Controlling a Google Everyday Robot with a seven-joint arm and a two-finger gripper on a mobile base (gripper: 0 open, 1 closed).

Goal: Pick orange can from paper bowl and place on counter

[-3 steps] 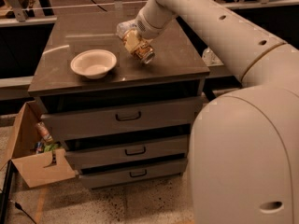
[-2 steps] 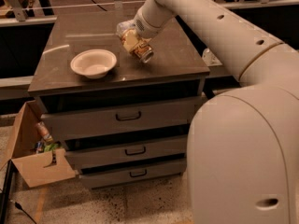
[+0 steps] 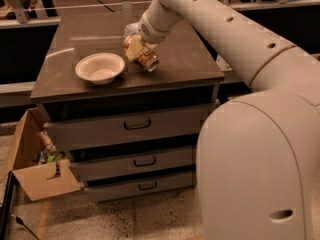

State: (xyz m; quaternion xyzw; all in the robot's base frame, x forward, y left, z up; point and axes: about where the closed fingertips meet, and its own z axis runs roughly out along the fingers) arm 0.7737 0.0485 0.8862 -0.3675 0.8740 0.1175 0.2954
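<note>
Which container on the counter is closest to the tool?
The orange can, tilted right at the tool near the middle of the counter. The paper bowl sits apart from the tool, empty.

The robot is clad all over in a smooth, slightly glossy cream-white shell. Its near-right bulk is a big rounded housing (image 3: 250, 174) with soft corners and one small dark oval slot (image 3: 281, 215) low on its side. A curved seam separates it from the arm (image 3: 220, 29), a thick tube with a row of small dark round holes (image 3: 230, 19) along its upper surface. The tube narrows to a slimmer, paler wrist at the far left. There the gripper (image 3: 137, 51), cream-yellow and blocky, is letting go of the orange can (image 3: 146, 60) just above the counter (image 3: 190, 64).
</note>
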